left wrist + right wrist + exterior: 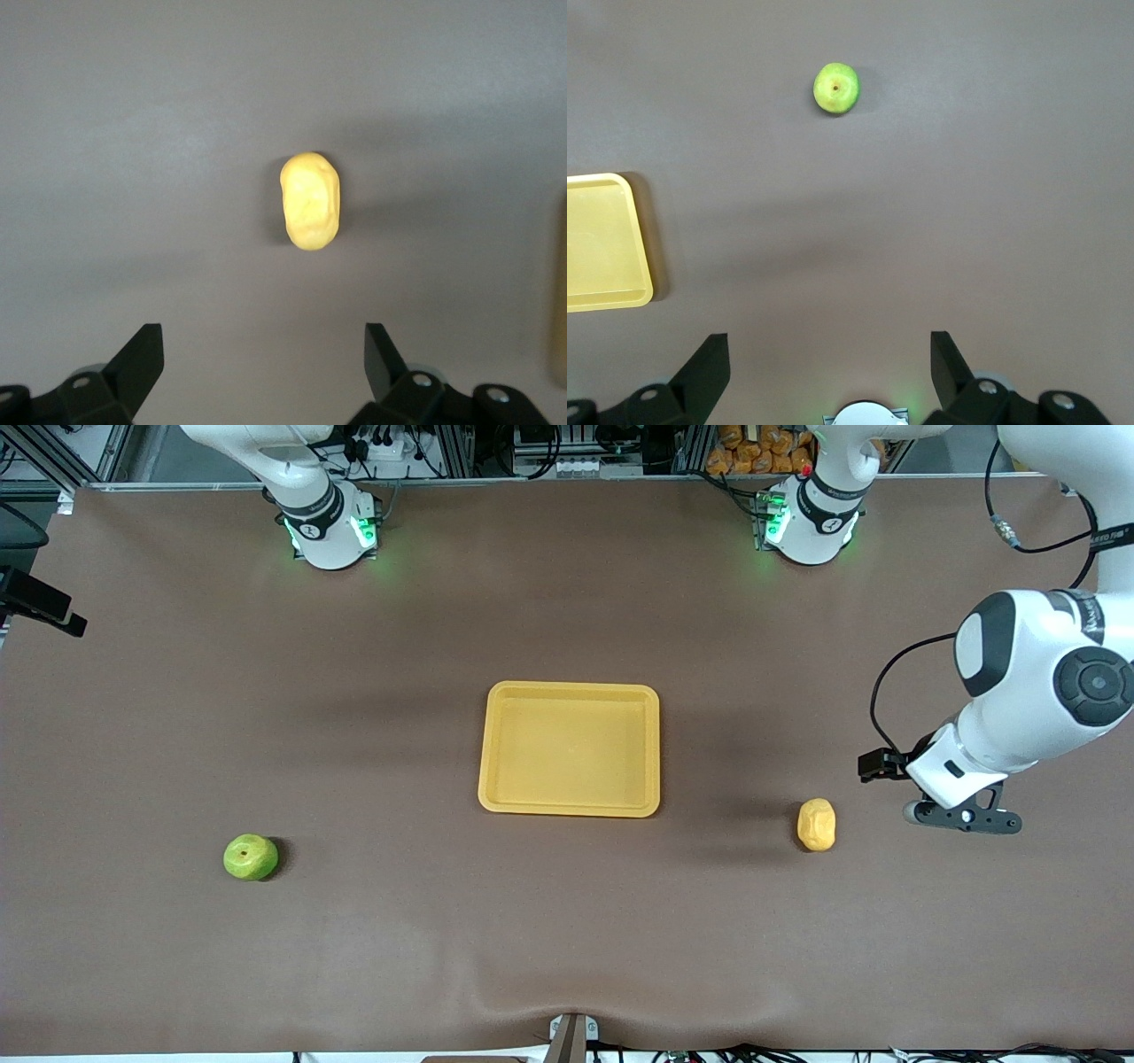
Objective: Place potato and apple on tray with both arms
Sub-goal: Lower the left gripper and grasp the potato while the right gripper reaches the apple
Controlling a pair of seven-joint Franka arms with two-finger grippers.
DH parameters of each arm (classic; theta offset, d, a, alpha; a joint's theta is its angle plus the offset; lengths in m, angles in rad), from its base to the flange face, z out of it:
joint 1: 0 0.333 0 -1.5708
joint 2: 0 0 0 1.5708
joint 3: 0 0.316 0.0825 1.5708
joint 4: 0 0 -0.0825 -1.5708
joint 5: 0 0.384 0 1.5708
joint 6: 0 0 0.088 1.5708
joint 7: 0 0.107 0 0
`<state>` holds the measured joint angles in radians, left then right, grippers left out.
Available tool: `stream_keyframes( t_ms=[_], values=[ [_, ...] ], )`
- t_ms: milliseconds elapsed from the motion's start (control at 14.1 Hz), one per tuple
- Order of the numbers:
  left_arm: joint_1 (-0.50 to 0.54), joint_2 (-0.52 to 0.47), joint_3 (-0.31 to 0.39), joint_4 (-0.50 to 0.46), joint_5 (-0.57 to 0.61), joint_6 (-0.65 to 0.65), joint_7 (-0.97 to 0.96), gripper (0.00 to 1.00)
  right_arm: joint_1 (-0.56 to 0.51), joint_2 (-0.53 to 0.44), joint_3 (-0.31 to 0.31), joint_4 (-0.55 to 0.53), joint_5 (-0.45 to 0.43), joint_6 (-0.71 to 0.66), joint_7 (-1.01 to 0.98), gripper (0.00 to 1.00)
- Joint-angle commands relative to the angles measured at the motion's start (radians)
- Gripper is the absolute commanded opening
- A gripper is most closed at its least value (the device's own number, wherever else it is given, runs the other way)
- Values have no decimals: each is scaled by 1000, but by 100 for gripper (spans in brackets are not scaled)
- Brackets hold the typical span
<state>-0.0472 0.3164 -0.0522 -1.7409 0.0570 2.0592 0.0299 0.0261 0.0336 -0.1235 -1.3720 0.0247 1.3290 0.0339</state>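
Left gripper (261, 354) wide, empty, above table beside potato (816, 825); right gripper (828, 354) wide, raised.

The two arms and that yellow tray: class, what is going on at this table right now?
Nothing is held yet. The tray sits empty mid-table. The potato lies toward the left arm's end, the apple toward the right arm's end, both on the table and slightly nearer the front camera than the tray. The left gripper hangs open beside the potato. The right gripper is open too, high over the table near its own base, with the apple in its wrist view.
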Motion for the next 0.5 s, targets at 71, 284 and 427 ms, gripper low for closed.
stream_keyframes(
  t_ms=[71, 284, 427],
  values=[
    [-3, 29, -3, -6, 9, 50, -27, 100, -14, 3, 10, -4, -6, 7, 1, 100],
    [-6, 67, -3, -8, 9, 97, -36, 100, -14, 23, 11, 1, -8, 7, 0, 100],
    [-6, 111, -3, -9, 9, 168, -45, 100, -18, 25, 10, 2, -8, 9, -2, 100]
  ],
)
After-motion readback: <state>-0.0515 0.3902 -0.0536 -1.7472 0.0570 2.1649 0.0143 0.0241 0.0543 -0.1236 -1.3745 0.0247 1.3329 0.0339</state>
